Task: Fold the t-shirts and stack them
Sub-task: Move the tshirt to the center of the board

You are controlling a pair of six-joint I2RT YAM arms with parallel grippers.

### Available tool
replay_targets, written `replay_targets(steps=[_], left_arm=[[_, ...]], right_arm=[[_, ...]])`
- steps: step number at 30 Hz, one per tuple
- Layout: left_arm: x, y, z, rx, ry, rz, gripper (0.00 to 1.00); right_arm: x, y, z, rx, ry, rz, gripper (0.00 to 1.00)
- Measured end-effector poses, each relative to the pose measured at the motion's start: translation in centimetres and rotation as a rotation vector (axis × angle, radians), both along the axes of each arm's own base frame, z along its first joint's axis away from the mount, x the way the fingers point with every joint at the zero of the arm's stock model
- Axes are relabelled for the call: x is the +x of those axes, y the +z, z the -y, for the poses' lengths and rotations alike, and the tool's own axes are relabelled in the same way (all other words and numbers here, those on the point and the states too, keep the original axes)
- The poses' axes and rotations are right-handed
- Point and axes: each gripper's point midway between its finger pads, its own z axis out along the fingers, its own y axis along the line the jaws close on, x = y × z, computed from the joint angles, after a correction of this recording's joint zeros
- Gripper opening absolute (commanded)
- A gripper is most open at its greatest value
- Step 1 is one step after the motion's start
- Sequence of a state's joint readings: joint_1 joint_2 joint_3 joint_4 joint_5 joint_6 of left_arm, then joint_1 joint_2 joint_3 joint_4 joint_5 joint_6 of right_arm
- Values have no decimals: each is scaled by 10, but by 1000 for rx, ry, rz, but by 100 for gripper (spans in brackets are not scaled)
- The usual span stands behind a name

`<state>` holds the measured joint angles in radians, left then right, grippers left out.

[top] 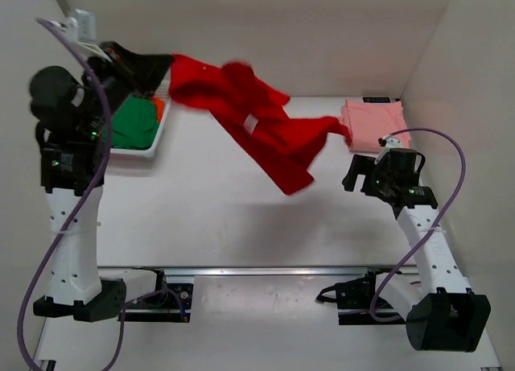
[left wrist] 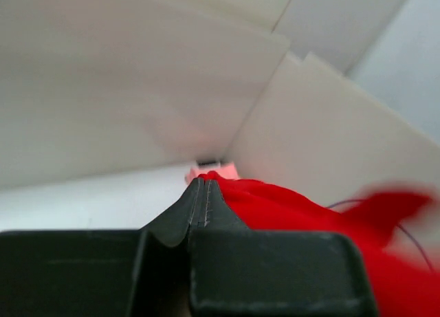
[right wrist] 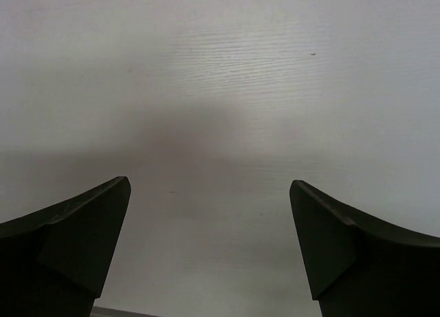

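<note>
The white table [top: 241,226] lies bare beneath both arms. The red t-shirt [top: 257,133], the biggest thing off it, hangs in the air as a crumpled, twisted band. One end is pinched at the tips of the left gripper [top: 163,65], and the rest trails away from those tips, sagging toward the right gripper [top: 355,175] with its low end free. The left wrist view shows the left jaws pressed flat together on a thin edge of red cloth. The right jaws stand wide apart over bare tabletop and hold nothing. Just beyond the right gripper a pale pink t-shirt [top: 372,121] lies folded flat. Below and behind the left gripper sits the white basket [top: 153,146] with a green t-shirt [top: 133,121] and an orange one [top: 158,107] bunched inside. The cloth looks light, limp and without any stiffness, so it will likely droop and twist from a single pinch. A second hold by the right gripper on a hem or shoulder seam of the dangling end should spread it.
</note>
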<state>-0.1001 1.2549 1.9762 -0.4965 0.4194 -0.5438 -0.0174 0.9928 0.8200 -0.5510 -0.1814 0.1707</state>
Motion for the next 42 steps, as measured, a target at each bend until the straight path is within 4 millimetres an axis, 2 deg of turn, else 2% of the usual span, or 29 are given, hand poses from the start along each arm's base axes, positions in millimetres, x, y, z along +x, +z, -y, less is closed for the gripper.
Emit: replay_targets(steps=[2, 3, 4, 5, 6, 7, 8, 10, 11, 13, 14, 15, 17, 18, 21, 23, 24, 25, 26, 28, 31, 34, 37, 39, 42], left_arm=[[18, -52, 8, 10, -20, -109, 0], [31, -88, 11, 16, -24, -181, 0], [46, -135, 14, 25, -26, -276, 0], [64, -203, 15, 43, -15, -427, 0], [72, -243, 15, 55, -6, -522, 0], [82, -294, 13, 79, 14, -637, 4], [90, -354, 9, 109, 36, -780, 13], [91, -442, -2, 151, 68, -1007, 18], [84, -481, -10, 165, 82, -1115, 24], [69, -517, -21, 171, 104, -1226, 42], [62, -522, -27, 171, 120, -1249, 54], [59, -520, -30, 175, 128, -1238, 59], [56, -498, -28, 179, 130, -1170, 61], [55, -481, -23, 184, 123, -1114, 59], [43, -425, 5, 195, 52, -925, 59], [22, -402, 31, 195, -20, -835, 59], [8, -395, 49, 190, -70, -802, 59], [-6, -393, 65, 182, -121, -791, 59], [-20, -395, 82, 177, -175, -787, 57], [-44, -410, 110, 161, -268, -815, 56], [-66, -450, 126, 166, -314, -930, 57], [-70, -489, 120, 197, -262, -1034, 57], [-70, -521, 108, 238, -190, -1109, 61], [-69, -535, 102, 265, -151, -1141, 68], [-70, -550, 98, 298, -110, -1168, 67]], right_arm=[[0, 4, 3, -7, -5, 18, 100], [0, 5, 3, -9, -2, 24, 99], [1, 6, 3, -8, 2, 28, 99], [1, 6, 1, -5, 10, 28, 99], [2, 5, -2, -3, 19, 25, 99], [2, 3, -5, -1, 32, 20, 99], [3, -2, -16, 1, 70, 3, 99], [2, -9, -29, -3, 113, -21, 99], [1, -15, -37, -5, 140, -41, 99], [-1, -26, -48, -10, 181, -81, 99], [-3, -31, -52, -8, 195, -99, 99], [-3, -34, -52, -6, 195, -109, 99], [-5, -41, -51, -3, 185, -121, 99], [-7, -44, -49, -1, 178, -127, 100], [-14, -53, -46, -4, 163, -145, 99], [-16, -58, -45, -12, 156, -156, 99], [-16, -60, -44, -12, 150, -161, 94], [-16, -63, -43, -12, 143, -166, 82], [-15, -65, -43, -4, 138, -167, 78], [-13, -72, -44, 26, 125, -177, 78], [-12, -78, -50, 27, 139, -183, 76], [-11, -82, -68, 21, 204, -179, 76], [-11, -88, -83, 14, 257, -184, 78], [-12, -90, -90, 6, 286, -183, 83], [-11, -100, -98, -20, 313, -203, 78]])
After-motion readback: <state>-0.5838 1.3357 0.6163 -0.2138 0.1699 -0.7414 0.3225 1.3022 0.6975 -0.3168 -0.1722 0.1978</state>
